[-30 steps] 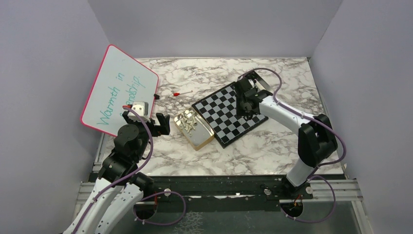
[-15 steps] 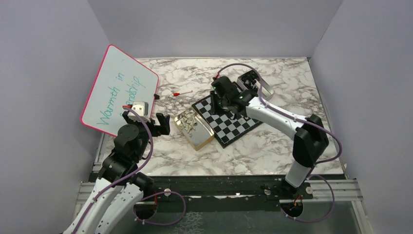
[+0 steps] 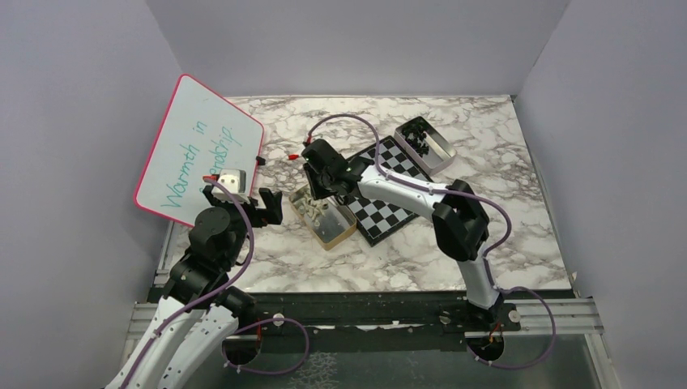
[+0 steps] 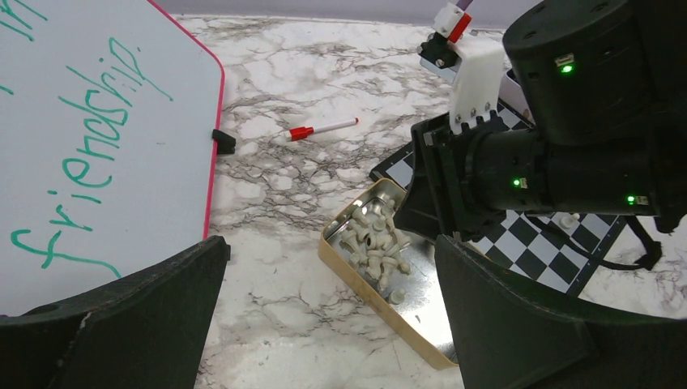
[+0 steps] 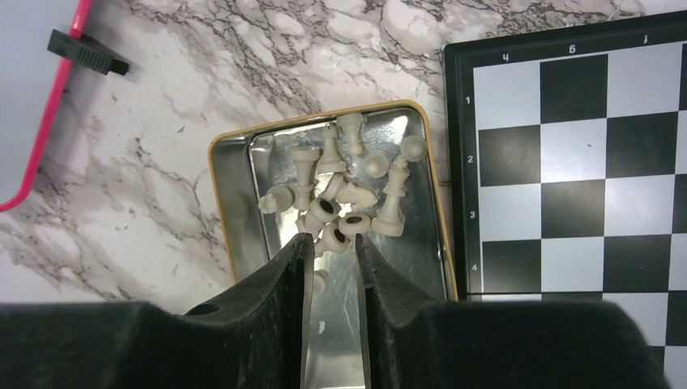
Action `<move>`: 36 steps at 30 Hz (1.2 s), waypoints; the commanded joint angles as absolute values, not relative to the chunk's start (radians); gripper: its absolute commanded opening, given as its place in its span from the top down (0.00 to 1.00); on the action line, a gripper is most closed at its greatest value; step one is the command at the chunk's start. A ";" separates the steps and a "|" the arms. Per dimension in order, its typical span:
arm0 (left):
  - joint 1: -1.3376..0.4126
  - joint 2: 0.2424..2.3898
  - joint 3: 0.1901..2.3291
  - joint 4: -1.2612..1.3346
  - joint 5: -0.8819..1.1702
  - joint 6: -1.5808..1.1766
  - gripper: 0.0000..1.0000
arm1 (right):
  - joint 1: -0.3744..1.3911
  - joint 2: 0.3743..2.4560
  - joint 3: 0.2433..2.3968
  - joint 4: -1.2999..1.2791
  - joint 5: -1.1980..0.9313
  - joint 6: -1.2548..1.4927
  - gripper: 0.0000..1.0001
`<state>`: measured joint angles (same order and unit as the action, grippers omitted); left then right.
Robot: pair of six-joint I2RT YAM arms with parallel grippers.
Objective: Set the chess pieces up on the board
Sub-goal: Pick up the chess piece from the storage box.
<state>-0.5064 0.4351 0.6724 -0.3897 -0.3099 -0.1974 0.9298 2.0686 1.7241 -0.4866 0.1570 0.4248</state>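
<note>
Pale whitish-silver chess pieces [image 5: 340, 203] heaped in gold-rimmed rectangular metal tin [image 5: 223, 211] on marble surface [image 5: 202, 65], just beside black-and-white chequered board [image 5: 567, 162]. Right tool [image 5: 330, 241] poised above heap, jaws narrowly parted, empty, likely pre-set for tiny piece. Left tool [image 4: 324, 247] wide open, empty, parked aside, leaving room

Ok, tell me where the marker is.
Top view, left of centre: the marker lies on the table between the whiteboard and the board, beyond the tin.
</note>
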 commanded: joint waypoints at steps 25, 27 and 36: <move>-0.511 0.405 0.669 -0.369 -0.320 -0.187 0.01 | 0.927 2.294 1.862 -0.399 0.272 0.310 0.69; -0.511 0.401 0.670 -0.370 -0.323 -0.187 0.01 | 0.927 2.302 1.873 -0.412 0.269 0.311 0.69; -0.512 0.404 0.668 -0.370 -0.330 -0.186 0.01 | 0.927 2.318 1.872 -0.430 0.266 0.305 0.71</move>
